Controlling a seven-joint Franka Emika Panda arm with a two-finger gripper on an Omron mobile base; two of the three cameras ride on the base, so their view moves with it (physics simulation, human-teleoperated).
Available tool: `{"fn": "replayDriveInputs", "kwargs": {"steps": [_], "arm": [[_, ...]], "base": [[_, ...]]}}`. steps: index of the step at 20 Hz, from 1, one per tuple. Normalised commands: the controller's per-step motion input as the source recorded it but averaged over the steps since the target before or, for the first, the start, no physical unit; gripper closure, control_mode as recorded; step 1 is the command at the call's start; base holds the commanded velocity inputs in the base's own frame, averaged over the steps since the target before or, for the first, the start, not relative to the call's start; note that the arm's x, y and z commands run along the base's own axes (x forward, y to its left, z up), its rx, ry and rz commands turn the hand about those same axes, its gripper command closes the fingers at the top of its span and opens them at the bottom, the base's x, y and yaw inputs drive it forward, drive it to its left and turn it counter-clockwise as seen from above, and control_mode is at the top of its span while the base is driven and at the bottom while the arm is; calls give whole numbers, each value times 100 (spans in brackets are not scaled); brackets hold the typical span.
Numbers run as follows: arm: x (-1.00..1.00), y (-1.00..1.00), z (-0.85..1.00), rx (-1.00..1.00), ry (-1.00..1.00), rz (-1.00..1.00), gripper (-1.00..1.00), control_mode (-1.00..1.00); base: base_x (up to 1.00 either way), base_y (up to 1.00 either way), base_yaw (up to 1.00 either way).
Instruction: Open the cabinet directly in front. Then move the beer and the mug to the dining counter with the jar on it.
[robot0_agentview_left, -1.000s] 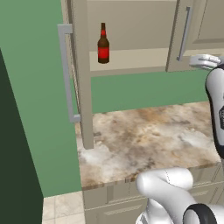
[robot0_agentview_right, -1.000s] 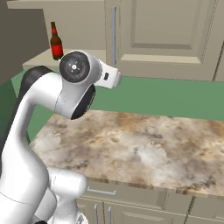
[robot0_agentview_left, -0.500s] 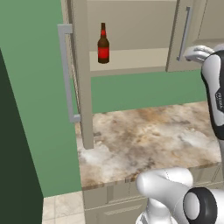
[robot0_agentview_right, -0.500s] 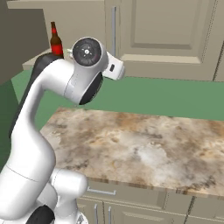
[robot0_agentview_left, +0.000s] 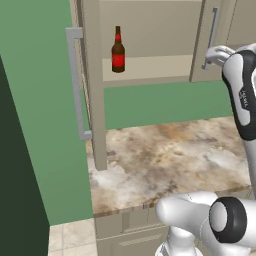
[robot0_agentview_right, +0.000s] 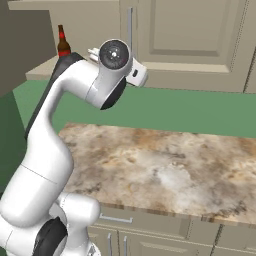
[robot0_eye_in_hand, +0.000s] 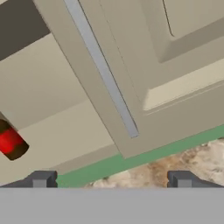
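**Arm raised high, fingers spread wide**

The white arm rises from its base and bends sharply at the elbow, the forearm reaching up and forward so the wrist sits at the top of the reach. The gripper (robot0_eye_in_hand: 111, 179) points ahead with its two dark fingers (robot0_eye_in_hand: 40, 179) set well apart, nothing between them. In the left base view the hand (robot0_agentview_left: 219, 54) shows at the upper right, with the forearm dropping away beneath it. In the right base view the round wrist joint faces the camera.

The cabinet's (robot0_agentview_left: 150, 65) left door is standing wide open, leaving the shelf reachable; its right door (robot0_eye_in_hand: 144, 74) is still blocking that half.
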Motion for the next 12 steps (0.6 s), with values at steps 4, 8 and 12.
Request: {"fn": "replayDriveInputs", "kwargs": {"steps": [4,8,12], "arm": [[46,-10,0,5,0,0,-100,-100],[48,-12,0,6,0,0,-100,-100],[48,-11,0,5,0,0,-100,-100]], "base": [[0,0,0],[0,0,0],[0,0,0]]}}
